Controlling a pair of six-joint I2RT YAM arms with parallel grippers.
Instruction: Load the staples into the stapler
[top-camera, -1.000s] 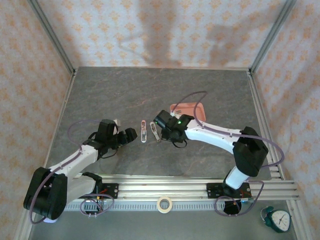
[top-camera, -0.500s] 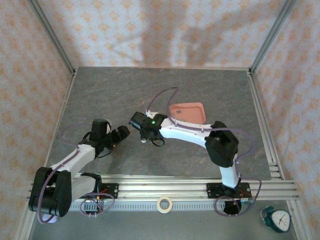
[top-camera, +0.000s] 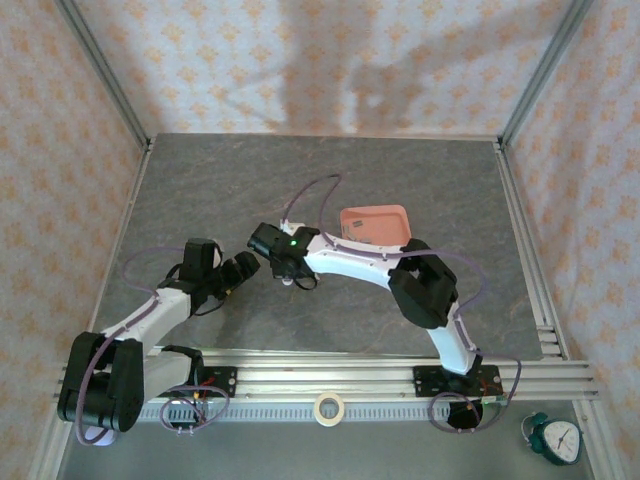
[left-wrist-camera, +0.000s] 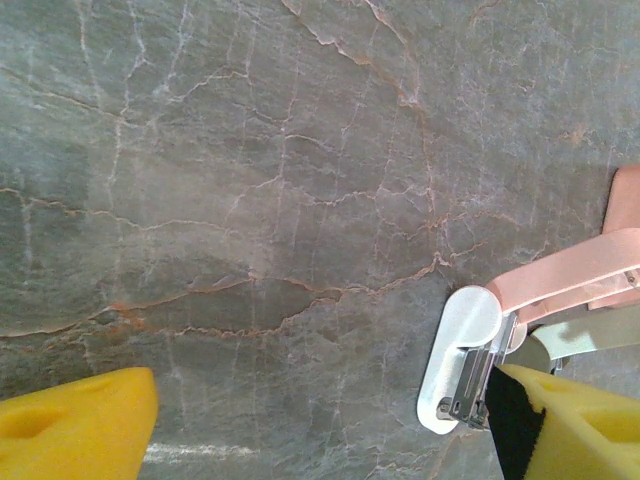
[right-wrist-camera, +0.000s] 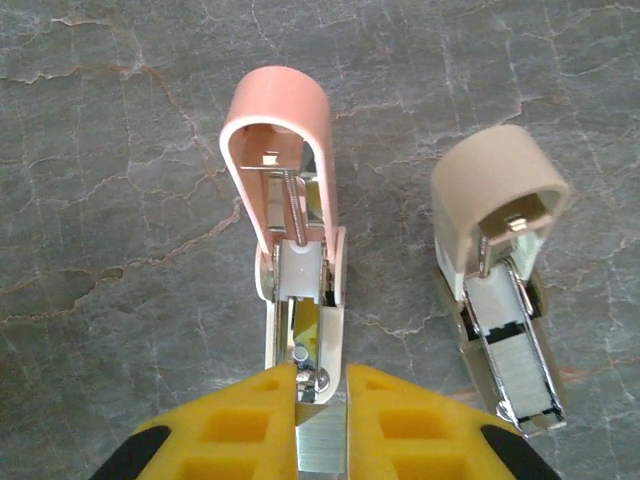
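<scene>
Bright, even light casts soft shadows on the back wall (top-camera: 330, 70); focus is sharp.

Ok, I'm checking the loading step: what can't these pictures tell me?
- Right wrist view: the silver strip in the right gripper runs off the bottom edge; can't tell what it is.
- Top view: stapler too small, mostly under the right wrist.
- Left wrist view: its lid runs off the right edge.

White-black arms (top-camera: 350, 265), yellow fingers (right-wrist-camera: 240, 430), seemingly purplish cables (top-camera: 318, 182)
</scene>
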